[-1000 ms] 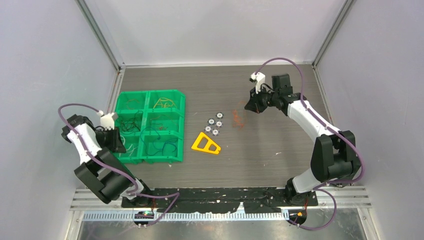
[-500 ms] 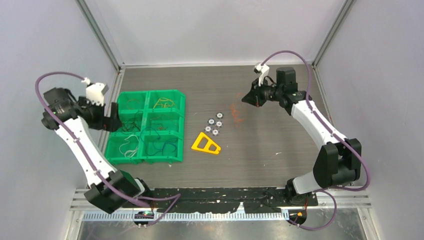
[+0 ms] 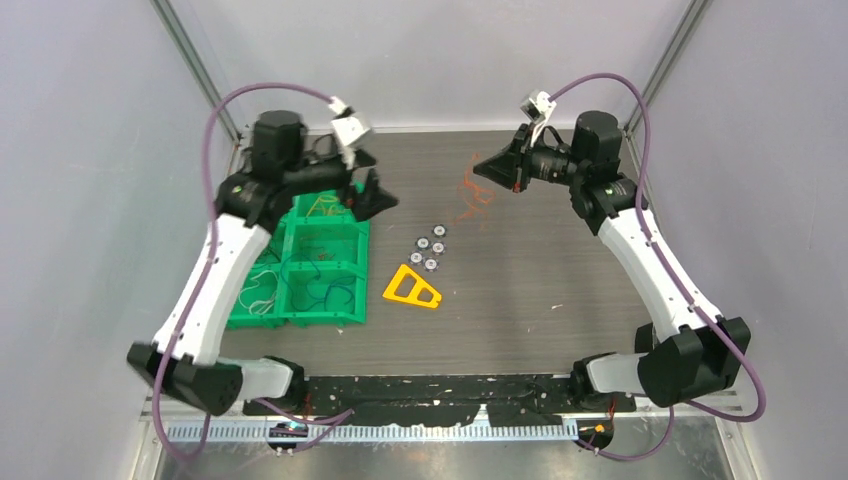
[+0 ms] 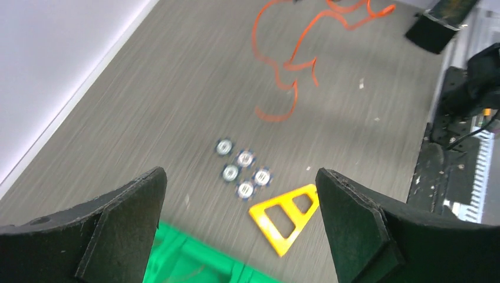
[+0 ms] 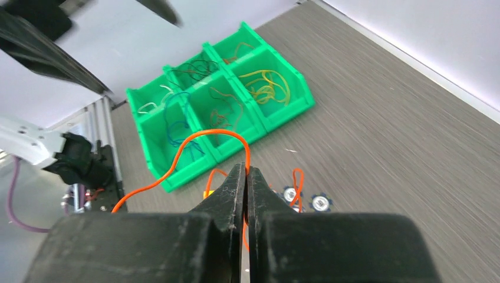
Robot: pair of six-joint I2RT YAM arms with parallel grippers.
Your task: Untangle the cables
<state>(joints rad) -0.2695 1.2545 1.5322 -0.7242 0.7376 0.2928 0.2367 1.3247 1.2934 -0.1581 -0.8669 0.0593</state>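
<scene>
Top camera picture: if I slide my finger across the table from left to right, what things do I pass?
green bins → yellow triangle → orange cable

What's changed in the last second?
Left claw opened and swung from the near-left side of the green compartment bin to its far-right corner. Right claw, shut on the orange cable, lifted it farther back. Bin, yellow triangular frame, five small round pieces unmoved.
</scene>
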